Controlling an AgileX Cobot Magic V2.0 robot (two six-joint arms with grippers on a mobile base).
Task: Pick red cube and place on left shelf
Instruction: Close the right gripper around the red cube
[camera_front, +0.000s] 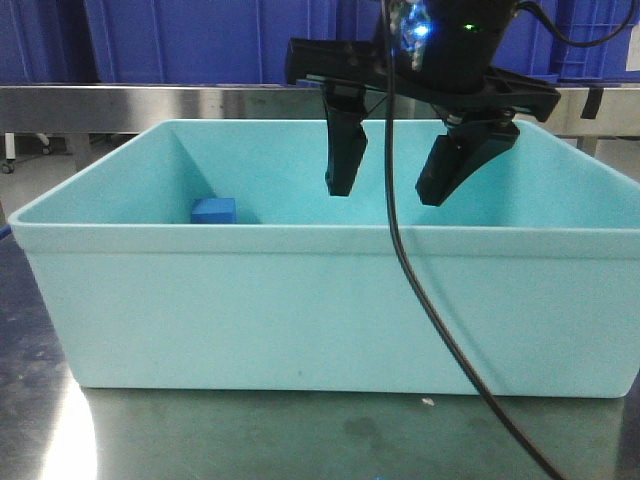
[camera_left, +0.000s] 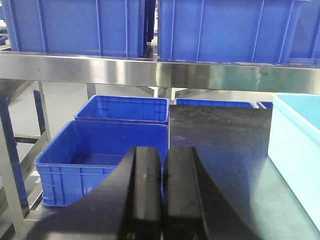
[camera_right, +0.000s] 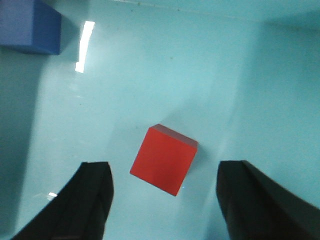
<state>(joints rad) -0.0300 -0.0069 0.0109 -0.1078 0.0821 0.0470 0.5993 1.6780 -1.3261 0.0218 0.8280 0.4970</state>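
Presently: red cube (camera_right: 164, 159) on bin (camera_front: 300, 300) floor, turned cornerwise, lying between and below right fingers (camera_right: 92, 200), which are spread wide, holding nothing. Left fingers (camera_left: 147, 190) pressed together, outside bin, farther off. Blue cube (camera_front: 214, 211) at bin's left side

Right gripper (camera_front: 386, 195): matte black body with a wide crossbar above two tapered, wedge-shaped fingers (camera_front: 345, 150). The housing above the crossbar carries a blue-white light (camera_front: 418, 25) and a green indicator (camera_front: 470, 27). A black cable (camera_front: 400, 250) hangs past the fingers. Left gripper (camera_left: 164, 150) — two glossy black, flat-faced fingers.
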